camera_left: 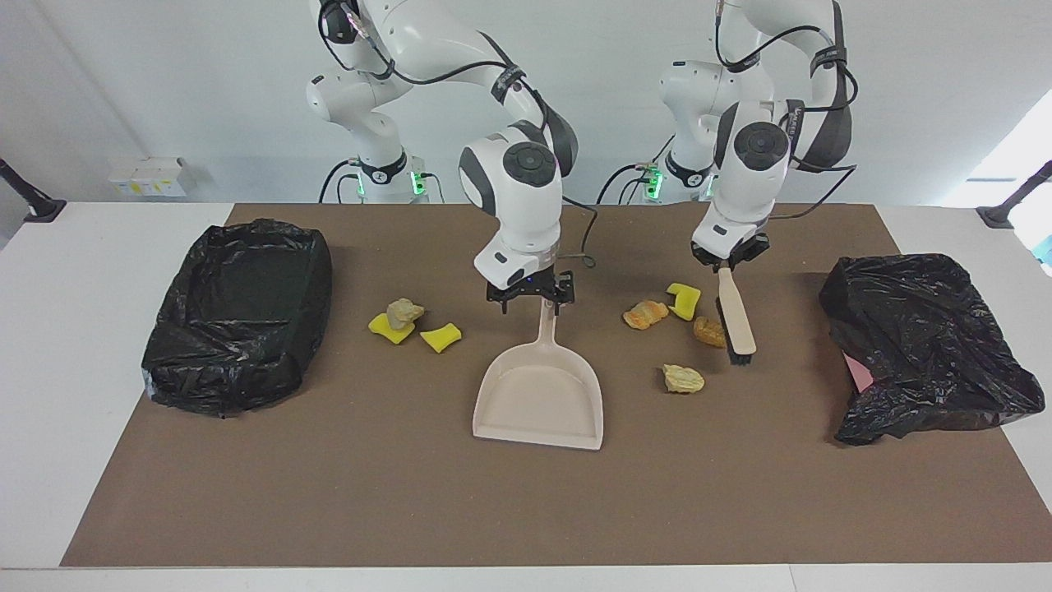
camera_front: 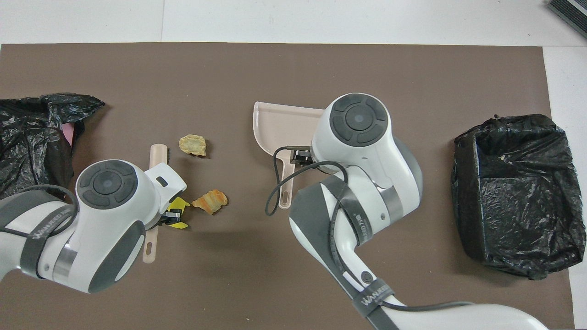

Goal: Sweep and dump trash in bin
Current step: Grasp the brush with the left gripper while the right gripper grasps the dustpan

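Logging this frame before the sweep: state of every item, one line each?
left gripper: shut on brush handle
brush: tilted, bristles down by trash
right gripper: open, over dustpan handle
dustpan: flat on mat, empty
trash: loose on mat, none collected
open bin: lined
closed bag: bunched up

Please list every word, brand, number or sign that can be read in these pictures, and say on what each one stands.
"WANJEED": on the grey band of the left arm, overhead view.
"WANJEED": on the grey band of the right arm, overhead view.
Lettering on the left arm's band in the facing view: too small to read.
Dustpan, brush, bin bags: no text.
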### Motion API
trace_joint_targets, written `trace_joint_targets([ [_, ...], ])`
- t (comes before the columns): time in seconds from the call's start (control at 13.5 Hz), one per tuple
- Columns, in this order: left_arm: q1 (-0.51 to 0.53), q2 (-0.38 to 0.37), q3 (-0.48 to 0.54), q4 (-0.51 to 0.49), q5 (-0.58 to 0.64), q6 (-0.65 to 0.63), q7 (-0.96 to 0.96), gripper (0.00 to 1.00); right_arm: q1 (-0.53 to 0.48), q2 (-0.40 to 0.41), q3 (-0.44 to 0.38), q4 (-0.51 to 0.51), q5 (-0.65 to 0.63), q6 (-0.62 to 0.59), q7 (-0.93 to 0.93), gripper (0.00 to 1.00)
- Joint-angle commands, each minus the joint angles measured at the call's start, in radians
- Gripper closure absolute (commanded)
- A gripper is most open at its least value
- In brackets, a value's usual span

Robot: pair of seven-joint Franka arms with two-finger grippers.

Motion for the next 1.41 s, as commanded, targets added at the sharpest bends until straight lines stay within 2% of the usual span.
trace_joint_targets([
  [0.0,0.061,-0.036,-0.013,-0.064,0.018,0.059,0.062,1.0,0.015,0.017,0.006,-0.017,0.019,0.038,0.015,0.0],
  [0.3,0.08,-0.075,-0.013,-0.14,0.018,0.104,0.064,1.0,0.035,0.026,0.008,-0.056,0.06,0.08,0.017,0.0],
  [0.37,0.08,-0.076,-0.013,-0.155,0.018,0.117,0.064,1.0,0.032,0.028,0.008,-0.056,0.062,0.084,0.015,0.15],
  [0.45,0.08,-0.079,-0.013,-0.167,0.018,0.133,0.064,1.0,0.03,0.028,0.008,-0.054,0.062,0.084,0.017,0.53],
  [0.52,0.078,-0.084,-0.013,-0.179,0.018,0.139,0.064,1.0,0.035,0.028,0.006,-0.054,0.063,0.083,0.021,1.0],
  [0.67,0.069,-0.108,-0.015,-0.215,0.018,0.153,0.061,1.0,0.04,0.026,0.005,-0.053,0.045,0.087,0.093,1.0],
  [0.82,0.062,-0.116,-0.016,-0.227,0.018,0.153,0.053,1.0,0.038,0.026,0.008,-0.048,0.015,0.101,0.03,1.0],
  [1.04,0.051,-0.127,-0.018,-0.252,0.015,0.16,0.049,1.0,-0.044,-0.02,0.009,-0.057,0.034,0.054,-0.37,1.0],
  [1.11,0.045,-0.131,-0.018,-0.256,0.015,0.162,0.047,1.0,-0.057,-0.046,0.008,-0.066,0.036,0.049,-0.561,1.0],
  [1.34,0.031,-0.136,-0.02,-0.267,0.009,0.17,0.043,1.0,-0.1,-0.176,0.003,-0.189,0.016,0.021,-0.953,1.0],
])
